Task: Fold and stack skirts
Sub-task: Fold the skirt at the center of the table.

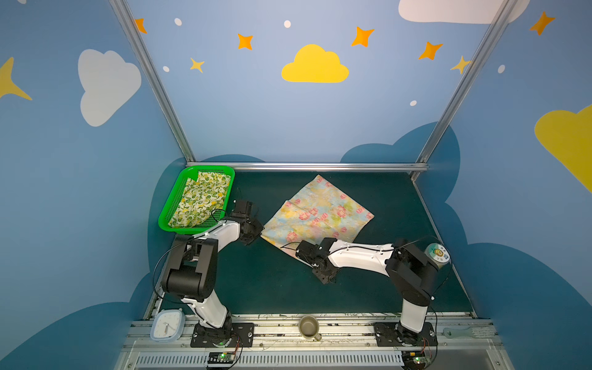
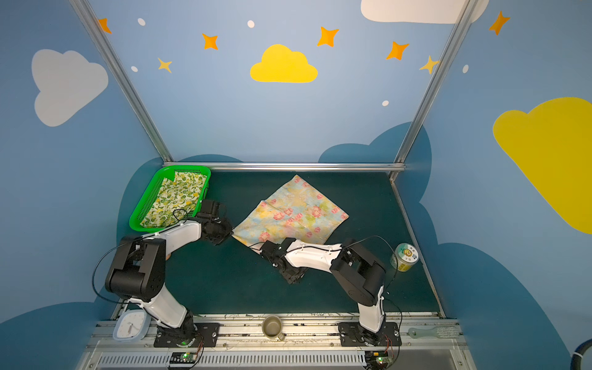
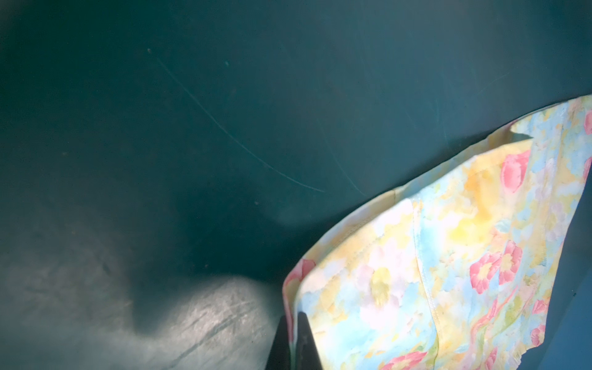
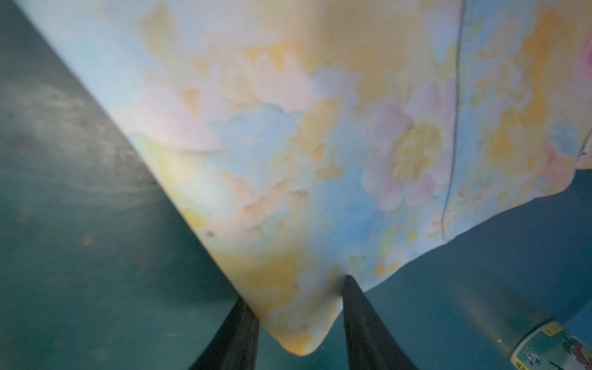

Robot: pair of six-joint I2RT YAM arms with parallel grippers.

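Front mat (image 1: 272,288) lies open; basket (image 1: 173,200) blocks the far-left corner, can (image 1: 437,254) the right edge.

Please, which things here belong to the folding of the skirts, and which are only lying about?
For the job:
- floral skirt, pinched at a corner by the left gripper
- right gripper, open around another corner
- lemon skirt, lying in the green basket

Lying about:
- clock
- mug
- can

One flowered skirt (image 1: 320,211) on dark table (image 1: 272,285)
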